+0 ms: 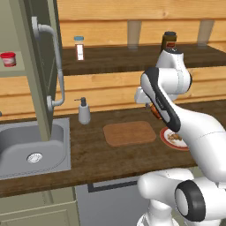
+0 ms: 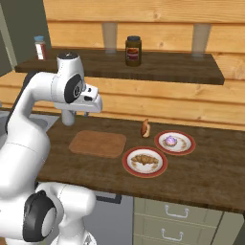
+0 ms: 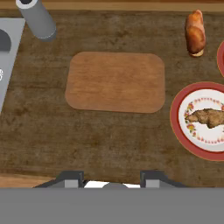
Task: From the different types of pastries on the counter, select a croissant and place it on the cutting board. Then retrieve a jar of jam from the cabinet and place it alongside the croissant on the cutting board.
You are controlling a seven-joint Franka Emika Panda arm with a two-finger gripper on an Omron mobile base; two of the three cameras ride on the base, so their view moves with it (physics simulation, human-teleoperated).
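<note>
The cutting board point(image 3: 116, 82) point(image 1: 129, 133) point(image 2: 98, 143) lies bare on the counter point(image 2: 201, 167). My gripper point(image 3: 112, 181) hangs high over the counter's front edge, just in front of the board, open, with nothing between its tips. To the board's right a lumpy golden-brown pastry point(image 3: 208, 117) point(image 2: 142, 160) lies on a red-rimmed plate point(image 2: 160, 168). A smoother golden-brown one point(image 3: 195, 33) point(image 2: 145, 128) stands loose behind it. I cannot tell which is the croissant. A purplish pastry point(image 2: 171, 140) sits on a second plate. The jar of jam point(image 1: 8, 58) stands on the shelf of the open cabinet point(image 1: 33, 79).
A sink point(image 1: 13, 145) with a tall faucet point(image 1: 56, 66) lies left of the board, with a grey soap dispenser point(image 1: 84, 112) point(image 3: 37, 19) beside it. On the wall shelf stand a dark brown jar point(image 2: 133, 50) and a blue-capped shaker point(image 1: 79, 47).
</note>
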